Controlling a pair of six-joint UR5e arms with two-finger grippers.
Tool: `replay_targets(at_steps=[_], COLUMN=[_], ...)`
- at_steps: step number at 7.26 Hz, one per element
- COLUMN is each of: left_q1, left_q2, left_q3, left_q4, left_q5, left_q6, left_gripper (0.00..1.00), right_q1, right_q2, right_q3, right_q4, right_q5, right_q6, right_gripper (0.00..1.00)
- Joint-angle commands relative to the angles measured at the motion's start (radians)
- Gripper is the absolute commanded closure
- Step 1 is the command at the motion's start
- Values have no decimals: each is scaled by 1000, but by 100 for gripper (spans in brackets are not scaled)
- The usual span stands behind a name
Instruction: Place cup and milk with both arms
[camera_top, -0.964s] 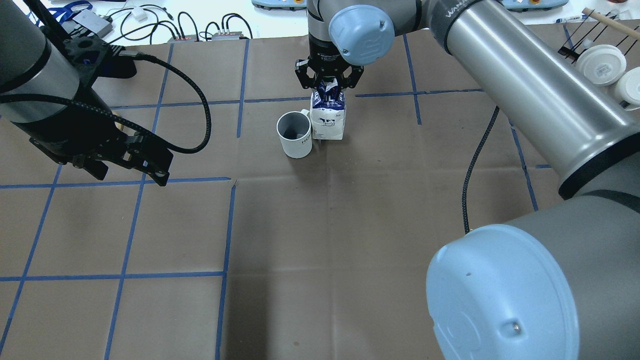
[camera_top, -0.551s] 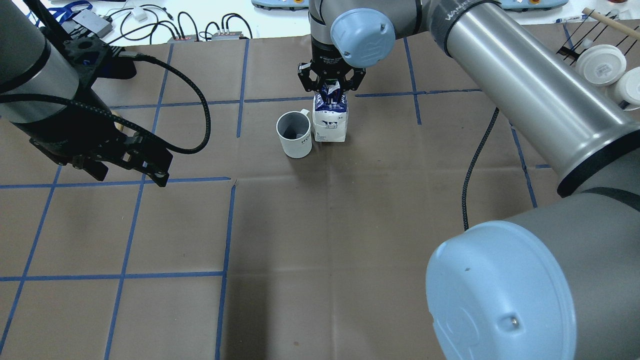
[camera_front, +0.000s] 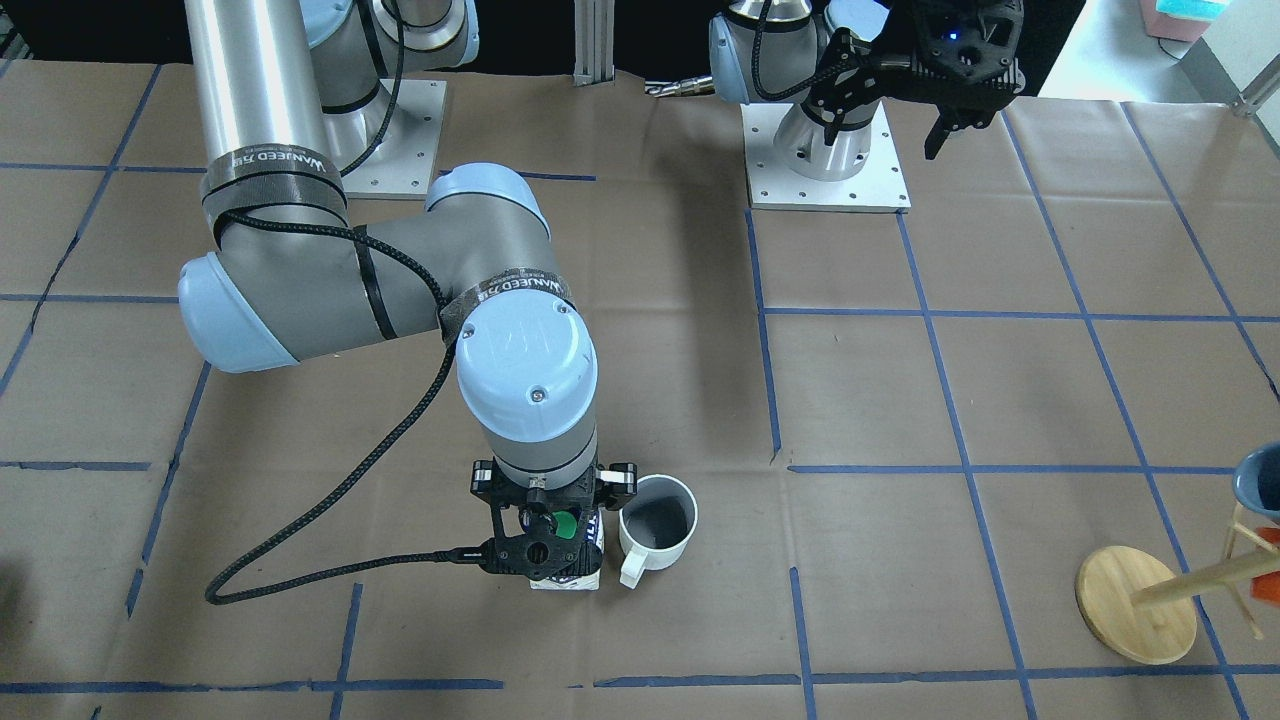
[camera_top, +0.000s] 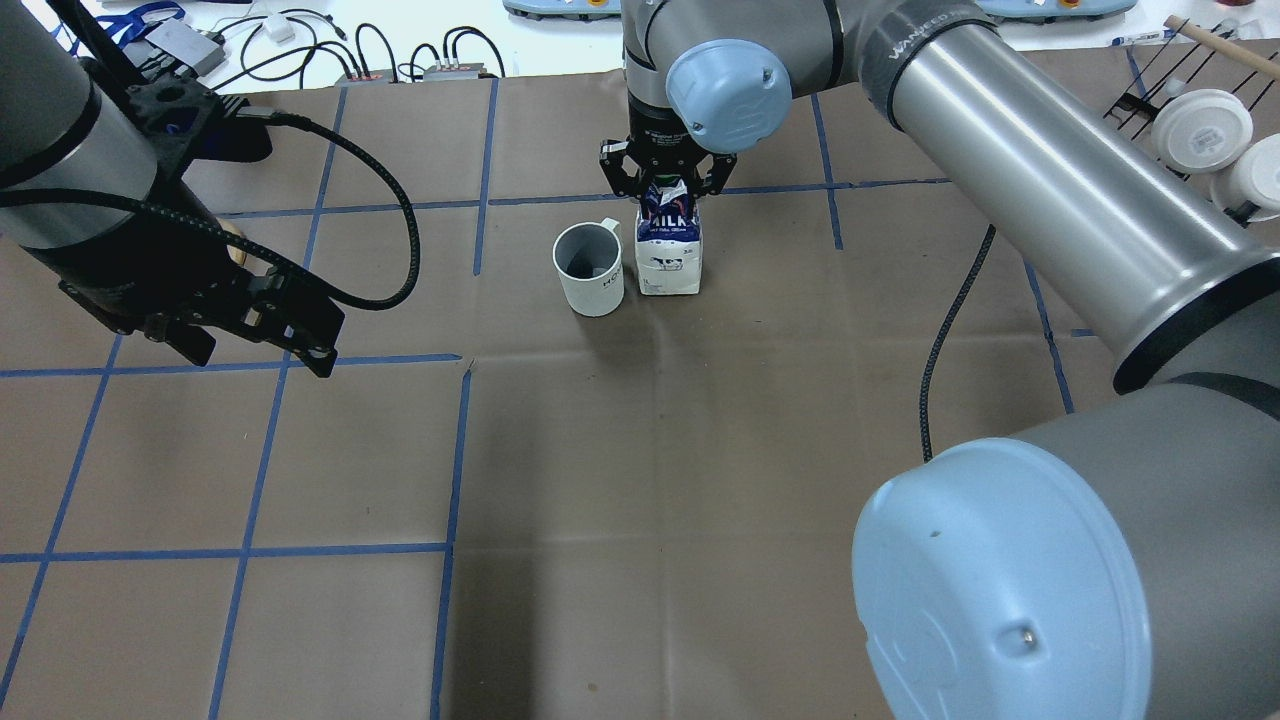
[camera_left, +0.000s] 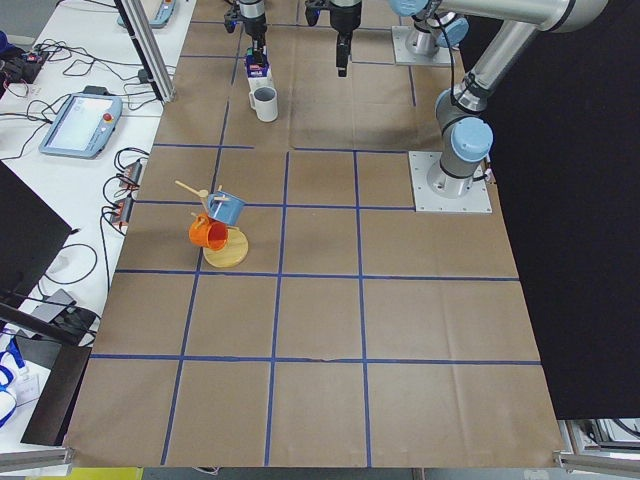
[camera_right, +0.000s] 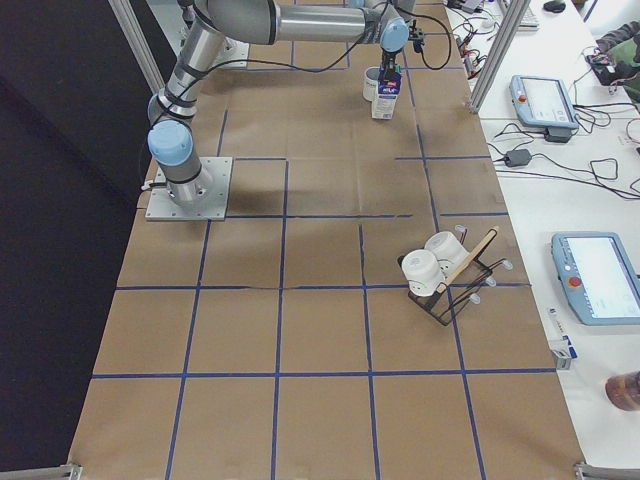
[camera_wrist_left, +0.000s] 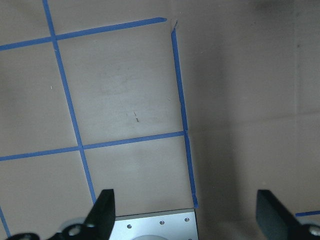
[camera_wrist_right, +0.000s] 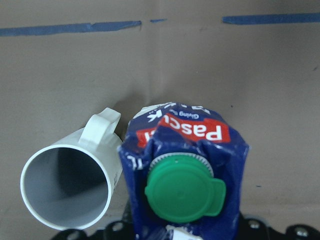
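Note:
The milk (camera_top: 668, 255) stands upright on the brown table, its blue top and green cap filling the right wrist view (camera_wrist_right: 183, 187). My right gripper (camera_top: 668, 185) comes down from above and is shut on the carton's gable top; it also shows in the front view (camera_front: 548, 540). The cup (camera_top: 588, 268) stands upright just to the left of the carton, almost touching it, with its handle toward the far side; it shows in the right wrist view (camera_wrist_right: 65, 187). My left gripper (camera_top: 260, 345) hovers open and empty far to the left, its fingers (camera_wrist_left: 104, 210) spread wide.
A rack with white cups (camera_top: 1205, 130) is at the far right. A wooden mug stand (camera_front: 1140, 600) with a blue and an orange mug is at the table's other end. The right arm's black cable (camera_top: 945, 330) hangs over the table. Cables (camera_top: 380, 50) lie beyond the far edge.
My right gripper moved slightly down with the milk. The carton is still upright beside the cup. The left arm and the cup have not moved.

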Motion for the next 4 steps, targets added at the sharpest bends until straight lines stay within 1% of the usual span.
replay_targets(at_steps=[1,2,3,4], left_q1=[2,2,2,2], left_q2=[0,0,0,0], left_q3=[-1,-1,-1,-1], left_q4=[-2,-2,-2,-4], left_q5=[-1,-1,-1,-1], left_q6=[-1,-1,-2,-2], left_gripper=[0,0,0,0], right_q1=[-11,-14,-22,-58], right_q2=[-41,-88,-171,-251], right_q3=[-2,10,36,126], right_q4=[8,28,68,73], right_q5=[0,-1,-5,-5], right_q6=[5,-11,-50,-134], right_gripper=[0,0,0,0])
